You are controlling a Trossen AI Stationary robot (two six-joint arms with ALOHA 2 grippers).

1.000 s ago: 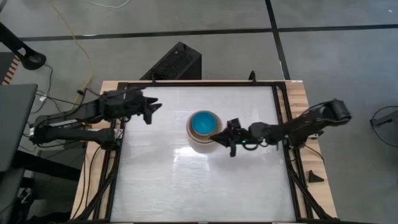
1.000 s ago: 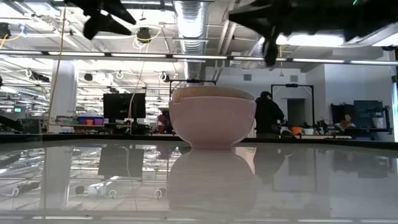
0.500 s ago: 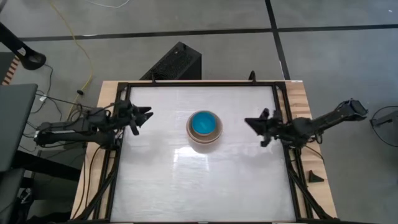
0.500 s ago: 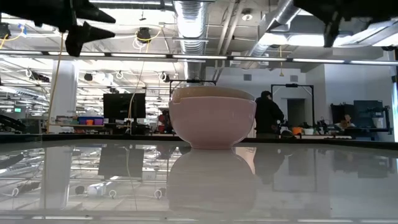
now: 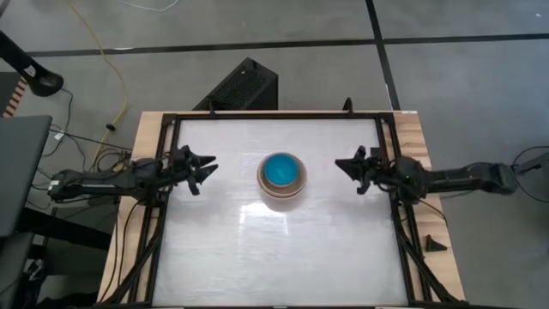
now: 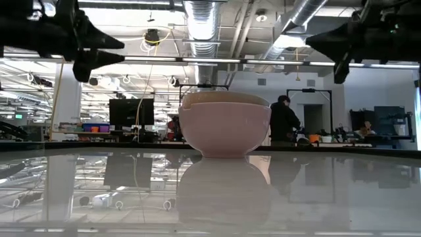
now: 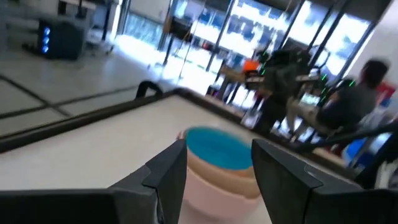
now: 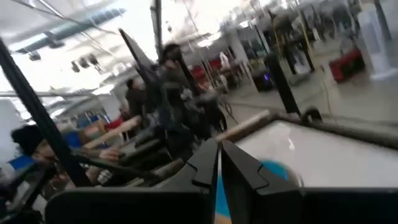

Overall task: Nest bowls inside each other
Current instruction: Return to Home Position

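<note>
The bowls stand nested in one stack at the table's middle, the outermost pale pink bowl resting by its base on the white top. A beige rim shows above it and a blue bowl sits innermost. My left gripper hovers open to the stack's left, level and pointing at it, a hand's width away. My right gripper hovers shut to the stack's right, also pointing at it. Neither holds anything.
A black frame rail runs round the white top, with wooden margins outside it. A small black wedge lies on the right margin. A black box sits on the floor past the far edge. A person stands in the room behind.
My right gripper has drawn back from beside the bowl stack toward the table's right edge. My left gripper has come down and a little toward the near edge, tipping level. The stack has stayed where it was.
</note>
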